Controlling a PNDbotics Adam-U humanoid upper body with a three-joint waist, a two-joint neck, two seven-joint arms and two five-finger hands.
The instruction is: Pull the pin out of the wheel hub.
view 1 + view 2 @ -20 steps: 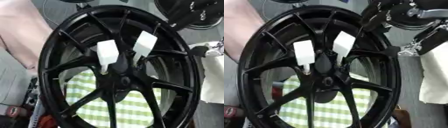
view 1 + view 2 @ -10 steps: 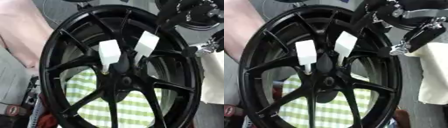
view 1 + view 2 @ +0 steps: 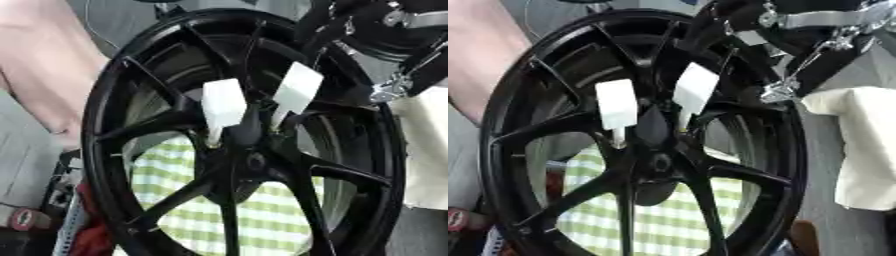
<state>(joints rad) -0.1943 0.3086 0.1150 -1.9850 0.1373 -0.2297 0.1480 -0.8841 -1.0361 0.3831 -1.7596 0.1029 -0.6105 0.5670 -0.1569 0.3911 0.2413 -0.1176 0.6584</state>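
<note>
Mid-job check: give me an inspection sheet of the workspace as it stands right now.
Surface: green-and-white checked cloth visible through the spokes.
Job's things: black wheel hub lying flat; two white-tabbed pins seated beside its centre.
Clutter: cream cloth at right; red items lower left.
Hands: right hand at the rim's upper right, close to the right-hand pin; left hand not seen.
Cables: a thin one at upper left.
Surroundings: grey floor.

Two white pins stick out of the flat-lying black wheel hub, side by side.
</note>
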